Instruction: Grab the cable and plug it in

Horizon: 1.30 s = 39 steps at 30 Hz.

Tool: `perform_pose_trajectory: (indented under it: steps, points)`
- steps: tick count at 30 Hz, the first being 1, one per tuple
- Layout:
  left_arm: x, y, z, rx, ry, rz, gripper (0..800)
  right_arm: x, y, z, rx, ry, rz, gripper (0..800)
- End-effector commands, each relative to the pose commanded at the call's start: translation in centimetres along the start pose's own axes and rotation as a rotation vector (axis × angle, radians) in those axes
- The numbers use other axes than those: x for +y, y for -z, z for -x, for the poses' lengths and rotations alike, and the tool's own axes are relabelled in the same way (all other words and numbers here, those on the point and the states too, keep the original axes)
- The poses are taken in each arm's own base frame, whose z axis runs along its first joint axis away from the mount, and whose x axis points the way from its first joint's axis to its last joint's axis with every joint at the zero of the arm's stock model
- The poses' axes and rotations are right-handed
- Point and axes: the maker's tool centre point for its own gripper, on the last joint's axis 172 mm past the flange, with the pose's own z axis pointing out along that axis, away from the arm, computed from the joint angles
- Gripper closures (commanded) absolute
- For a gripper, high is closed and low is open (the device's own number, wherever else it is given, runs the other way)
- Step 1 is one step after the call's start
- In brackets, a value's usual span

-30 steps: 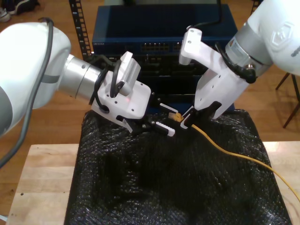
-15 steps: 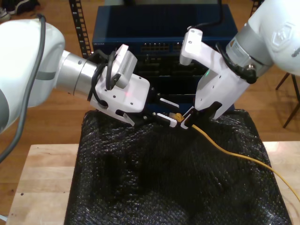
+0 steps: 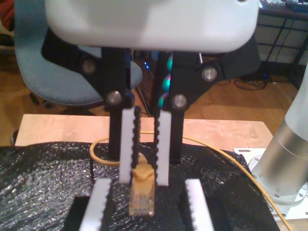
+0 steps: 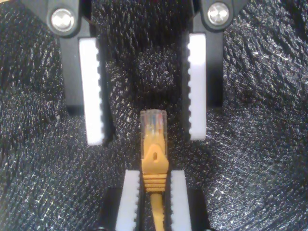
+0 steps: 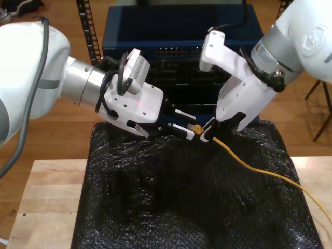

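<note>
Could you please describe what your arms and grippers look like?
My first arm and second arm have glossy, rounded white shells with silver wrist sections and black cables looped there. My first gripper and my second gripper match: angular white housings, black linkages with silver screws, and white serrated finger pads.

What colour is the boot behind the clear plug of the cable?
Yellow-orange, like the cable itself; the boot shows best in the second wrist view.
</note>
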Motion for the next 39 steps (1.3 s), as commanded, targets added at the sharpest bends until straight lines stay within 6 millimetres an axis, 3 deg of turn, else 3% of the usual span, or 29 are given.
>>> perform_pose_trajectory:
  steps: [22, 28, 30, 34, 39]
  points:
    - [-0.16, -0.01, 0.24, -0.002, 0.010, -0.007, 605, -0.02, -0.03, -0.10, 0.001, -0.001, -0.001, 793]
    - [-0.20, 0.00, 0.26, -0.003, 0.010, -0.008, 707, -0.02, -0.03, -0.10, 0.001, -0.001, -0.001, 789]
    - [-0.18, 0.00, 0.30, -0.004, 0.012, -0.008, 769, -0.01, -0.08, -0.07, 0.000, 0.000, -0.002, 781]
    - [-0.16, -0.02, 0.35, -0.004, 0.015, -0.007, 793, -0.02, -0.03, -0.10, 0.001, 0.001, -0.001, 753]
    - [-0.16, -0.02, 0.35, -0.004, 0.029, -0.007, 795, -0.06, -0.03, -0.07, 0.001, 0.001, -0.001, 664]
